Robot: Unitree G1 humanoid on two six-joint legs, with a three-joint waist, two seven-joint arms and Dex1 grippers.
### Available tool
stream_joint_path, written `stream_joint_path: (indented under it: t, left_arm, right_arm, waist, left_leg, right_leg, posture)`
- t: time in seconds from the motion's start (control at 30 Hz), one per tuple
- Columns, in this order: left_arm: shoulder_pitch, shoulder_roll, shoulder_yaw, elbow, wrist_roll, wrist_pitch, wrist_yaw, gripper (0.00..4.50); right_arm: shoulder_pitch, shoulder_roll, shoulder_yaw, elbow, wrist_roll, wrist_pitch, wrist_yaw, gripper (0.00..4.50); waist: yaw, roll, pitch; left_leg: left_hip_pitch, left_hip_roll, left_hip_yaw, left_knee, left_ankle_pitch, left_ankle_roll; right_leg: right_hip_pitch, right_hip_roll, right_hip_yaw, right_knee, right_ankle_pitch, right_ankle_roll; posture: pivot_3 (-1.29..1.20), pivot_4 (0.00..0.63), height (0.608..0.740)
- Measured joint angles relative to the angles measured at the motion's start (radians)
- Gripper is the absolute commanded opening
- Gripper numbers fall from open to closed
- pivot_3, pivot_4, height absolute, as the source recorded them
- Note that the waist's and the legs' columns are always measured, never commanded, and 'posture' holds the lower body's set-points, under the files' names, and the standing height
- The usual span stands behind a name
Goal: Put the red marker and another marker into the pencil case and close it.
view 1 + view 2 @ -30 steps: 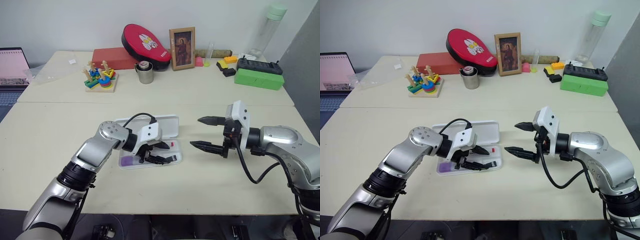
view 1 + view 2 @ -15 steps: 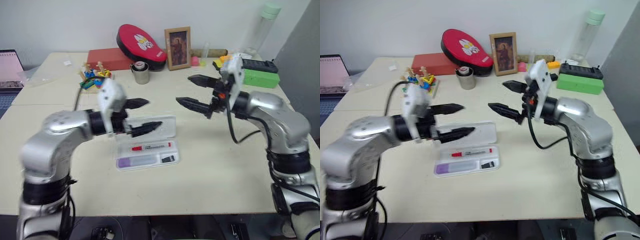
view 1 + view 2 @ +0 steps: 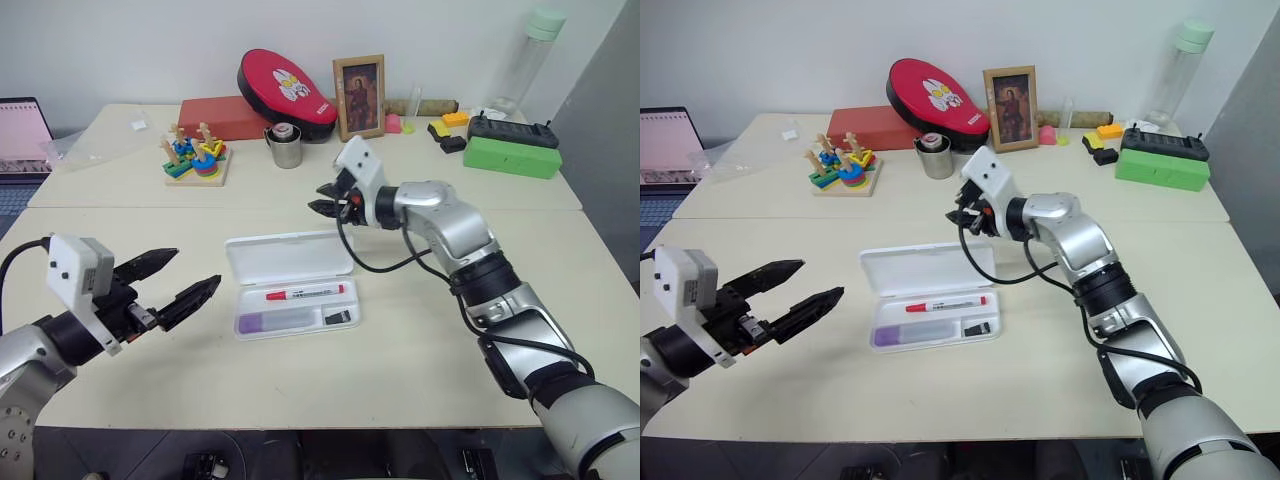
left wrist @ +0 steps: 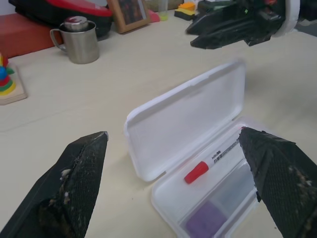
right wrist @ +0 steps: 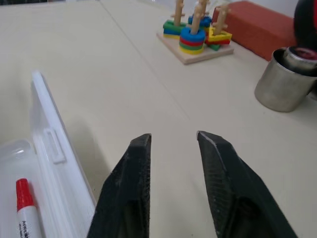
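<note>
The white pencil case lies open in the middle of the table, its lid tilted up behind the tray. In the tray the red marker lies along the far side. The lilac marker lies along the near side, beside a small black piece. My left gripper hangs open to the left of the case, well clear of it. My right gripper hovers just beyond the lid's far right corner. Its fingers stand a narrow gap apart with nothing between them.
Behind the case stand a steel cup, a ring-stacking toy, a picture frame and a red pad on a red box. A green box and a tall bottle occupy the far right; a laptop sits far left.
My left gripper has pulled out of the tray, swung left and back, and opened wide. My right gripper has reached left past the lid's far corner and its jaws have narrowed.
</note>
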Motion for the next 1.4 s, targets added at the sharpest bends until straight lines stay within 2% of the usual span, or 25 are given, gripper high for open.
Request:
stream_joint_path:
  t: [0.07, 0.1, 0.27, 0.6, 0.8, 0.97, 1.13, 1.27, 1.37, 1.4]
  left_arm:
    - [0.021, 0.0, 0.0, -0.017, -0.024, -0.007, 0.006, 4.5]
    - [0.028, 0.0, 0.0, -0.023, -0.029, -0.012, 0.011, 4.5]
    - [0.034, 0.015, 0.0, -0.024, -0.064, -0.021, 0.034, 4.5]
    - [0.024, 0.087, -0.008, -0.025, -0.136, -0.021, 0.066, 4.5]
    - [0.026, 0.108, -0.025, -0.02, -0.159, -0.021, 0.062, 4.5]
    - [0.024, 0.132, -0.035, -0.018, -0.185, -0.021, 0.05, 4.5]
    - [0.024, 0.159, -0.056, -0.014, -0.199, -0.022, 0.039, 4.5]
    - [0.009, 0.16, -0.103, 0.014, -0.191, -0.035, 0.048, 4.5]
    - [-0.064, 0.156, -0.151, 0.056, -0.164, -0.041, 0.107, 4.5]
    - [-0.083, 0.153, -0.162, 0.074, -0.151, -0.042, 0.125, 4.5]
  right_arm:
    - [0.0, 0.006, 0.021, 0.023, -0.037, -0.02, 0.006, 0.16]
    - [0.0, 0.003, 0.024, 0.024, -0.054, -0.028, 0.011, 0.08]
    - [0.019, -0.018, 0.045, -0.013, -0.077, -0.034, 0.077, 0.08]
    - [0.195, -0.135, 0.152, -0.339, -0.075, -0.078, 0.332, 0.08]
    - [0.248, -0.186, 0.212, -0.413, -0.11, -0.102, 0.39, 0.08]
    - [0.268, -0.198, 0.277, -0.399, -0.211, -0.161, 0.378, 0.08]
    - [0.275, -0.191, 0.266, -0.388, -0.215, -0.167, 0.377, 0.08]
    - [0.314, -0.183, 0.189, -0.387, -0.144, -0.106, 0.381, 0.08]
    - [0.323, -0.148, 0.056, -0.391, -0.035, -0.038, 0.356, 0.54]
    - [0.317, -0.14, 0.017, -0.392, -0.011, -0.02, 0.341, 0.82]
  waist:
    - [0.0, 0.0, 0.0]
    - [0.0, 0.0, 0.0]
    - [-0.002, 0.0, 0.0]
    - [-0.008, 0.0, 0.0]
    - [-0.008, 0.0, 0.0]
    - [-0.008, -0.001, -0.001]
    - [-0.007, -0.002, -0.001]
    - [-0.002, -0.002, -0.001]
    - [0.004, -0.002, -0.001]
    - [0.008, -0.002, -0.001]
  left_leg:
    - [0.0, 0.0, 0.0, 0.0, 0.0, 0.0]
    - [0.0, 0.0, 0.0, 0.0, 0.0, 0.0]
    - [0.0, 0.0, 0.0, 0.0, 0.0, 0.0]
    - [0.0, 0.0, 0.0, 0.0, 0.0, 0.0]
    - [0.0, 0.0, 0.0, 0.0, 0.0, 0.0]
    - [0.002, 0.0, 0.0, 0.0, 0.0, 0.0]
    - [0.005, 0.0, 0.0, 0.0, 0.0, 0.0]
    - [0.005, 0.0, 0.0, 0.0, 0.0, 0.0]
    - [0.005, 0.0, 0.0, 0.0, 0.0, 0.0]
    - [0.005, 0.0, 0.0, 0.0, 0.0, 0.0]
  right_leg:
    - [0.0, 0.0, 0.0, 0.0, 0.0, 0.0]
    - [0.0, 0.0, 0.0, 0.0, 0.0, 0.0]
    - [0.0, 0.0, 0.0, 0.0, 0.0, 0.0]
    - [0.0, 0.0, 0.0, 0.0, 0.0, 0.0]
    - [0.0, 0.0, 0.0, 0.0, 0.0, 0.0]
    - [0.001, 0.0, 0.001, 0.0, 0.0, 0.0]
    - [0.003, 0.0, 0.001, 0.0, 0.0, 0.0]
    - [0.004, 0.0, 0.001, 0.0, 0.0, 0.0]
    - [0.004, 0.0, 0.001, 0.0, 0.0, 0.0]
    - [0.004, 0.0, 0.001, 0.0, 0.0, 0.0]
  posture:
    - [0.0, 0.15, 0.74]
    - [0.0, 0.15, 0.74]
    - [0.0, 0.15, 0.74]
    - [0.0, 0.15, 0.74]
    - [0.0, 0.15, 0.74]
    - [0.0, 0.15, 0.74]
    - [0.0, 0.15, 0.74]
    - [0.0, 0.15, 0.74]
    - [0.0, 0.15, 0.74]
    - [0.0, 0.15, 0.74]
